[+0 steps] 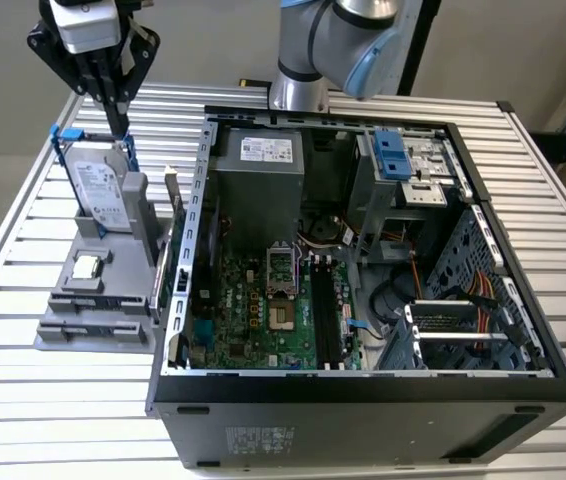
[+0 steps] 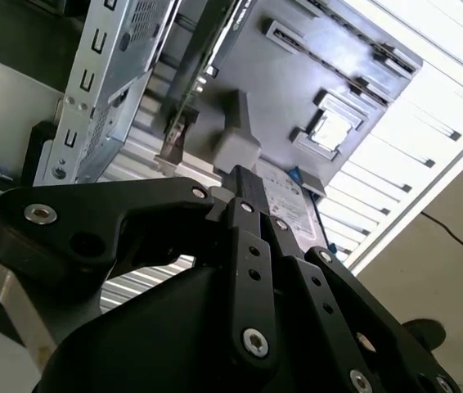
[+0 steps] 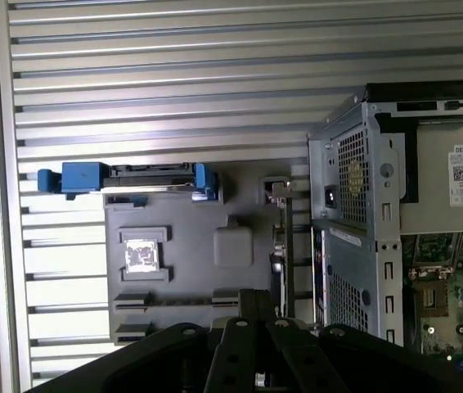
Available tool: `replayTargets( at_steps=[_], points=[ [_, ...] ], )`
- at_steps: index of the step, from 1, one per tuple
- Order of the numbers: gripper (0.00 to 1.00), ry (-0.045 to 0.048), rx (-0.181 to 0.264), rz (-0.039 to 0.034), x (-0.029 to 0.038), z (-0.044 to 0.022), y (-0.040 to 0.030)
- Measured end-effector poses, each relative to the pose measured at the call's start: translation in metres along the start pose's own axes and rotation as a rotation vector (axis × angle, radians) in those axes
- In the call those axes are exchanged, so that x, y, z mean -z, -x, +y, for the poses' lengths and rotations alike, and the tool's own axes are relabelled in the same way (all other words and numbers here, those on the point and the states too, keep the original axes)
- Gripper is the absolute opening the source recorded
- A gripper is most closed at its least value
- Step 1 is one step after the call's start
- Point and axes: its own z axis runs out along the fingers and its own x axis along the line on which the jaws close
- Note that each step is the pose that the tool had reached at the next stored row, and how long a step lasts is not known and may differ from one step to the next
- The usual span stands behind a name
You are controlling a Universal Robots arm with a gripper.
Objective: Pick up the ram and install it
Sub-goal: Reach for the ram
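My gripper [image 1: 120, 124] hangs over the far left of the table, above the top edge of the silver hard drive in its blue bracket [image 1: 101, 188]. Its fingers are shut with nothing between them, and both wrist views show them pressed together [image 2: 252, 196] [image 3: 258, 304]. A thin dark board stands on edge in the grey fixture beside the case wall; seen edge-on, it looks like an expansion card. It is to the exterior view's right of the gripper and lower. The black memory slots [image 1: 328, 318] on the green motherboard [image 1: 253, 320] stand bare.
The grey fixture [image 1: 103, 300] also holds a small square chip [image 1: 87, 266]. The open computer case [image 1: 363, 390] takes up the table's middle and right, and its metal wall [image 3: 354, 196] stands close to the fixture. The arm's base [image 1: 298, 90] stands behind the case.
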Motion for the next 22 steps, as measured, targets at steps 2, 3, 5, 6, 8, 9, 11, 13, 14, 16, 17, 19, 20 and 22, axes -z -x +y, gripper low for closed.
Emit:
replayTargets(
  at_steps=[2,3,5,6,8,9,11,13,14,16,17,19,20,22],
  points=[
    [0.0,-0.0001,0.0,0.0001,0.0,-0.0001,-0.0012],
    [0.0,0.0001,0.0,-0.0001,-0.0001,-0.0002,-0.0019],
    [0.0,0.0001,0.0,-0.0001,-0.0001,-0.0002,-0.0031],
    [0.0,0.0,0.0,0.0,-0.0001,-0.0003,-0.0036],
    [0.0,0.0,0.0,0.0,-0.0002,-0.0003,-0.0045],
    [0.0,0.0001,0.0,-0.0002,-0.0003,-0.0004,-0.005],
    [0.0,0.0,0.0,-0.0001,-0.0002,-0.0005,-0.006],
    [0.0,0.0001,0.0,-0.0001,-0.0003,-0.0005,-0.0073],
    [0.0,0.0001,0.0,-0.0001,-0.0003,-0.0006,-0.0081],
    [0.0,0.0001,0.0,-0.0001,-0.0003,-0.0008,-0.0104],
    [0.0,0.0,0.0,0.0,-0.0002,-0.0009,-0.0117],
    [0.0,0.0,0.0,0.0,-0.0002,-0.001,-0.0139],
    [0.0,0.0001,0.0,-0.0001,-0.0003,-0.0011,-0.015],
    [0.0,0.0,0.0,0.0,-0.0002,-0.0012,-0.017]
  ],
)
